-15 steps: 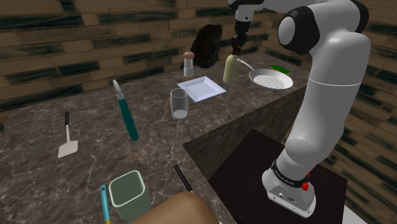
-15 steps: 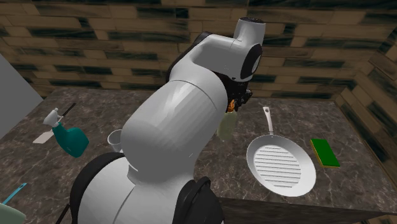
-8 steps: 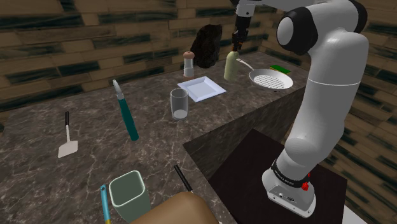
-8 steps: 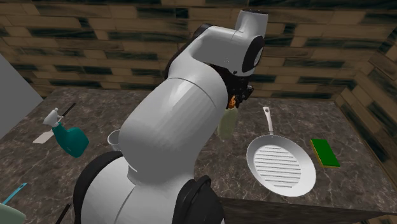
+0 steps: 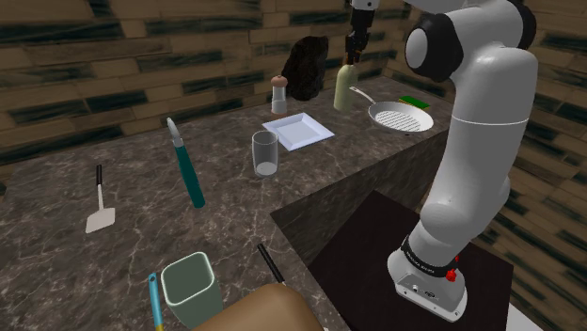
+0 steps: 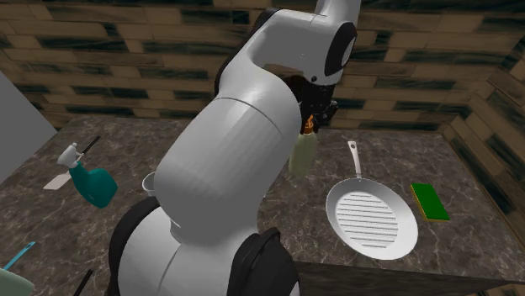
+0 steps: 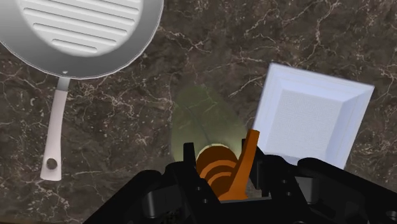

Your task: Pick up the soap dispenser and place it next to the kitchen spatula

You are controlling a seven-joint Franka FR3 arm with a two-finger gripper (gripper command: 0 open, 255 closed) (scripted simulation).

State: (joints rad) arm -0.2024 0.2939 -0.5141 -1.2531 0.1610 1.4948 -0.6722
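The soap dispenser (image 5: 344,86) is a pale green bottle with an orange pump. It hangs upright above the dark marble counter (image 5: 141,235), between the white square plate (image 5: 298,130) and the grill pan (image 5: 403,118). My gripper (image 5: 353,58) is shut on its pump neck from above. The wrist view shows the black fingers (image 7: 188,160) clasping the orange pump, with the bottle body (image 7: 197,121) below. In the second exterior view the bottle (image 6: 301,155) dangles under the hand (image 6: 310,126). The spatula (image 5: 99,218), white blade and black handle, lies far off at the shoulder view's left.
A glass (image 5: 265,153), a shaker (image 5: 278,94) and a dark lump (image 5: 309,68) stand near the plate. A long teal object (image 5: 188,165) lies between glass and spatula. A green sponge (image 6: 430,202) sits beyond the pan. A green cup (image 5: 191,282) stands at the counter's front.
The gripper has risen with the soap dispenser in it. The bottle now hangs higher above the counter than a second ago.
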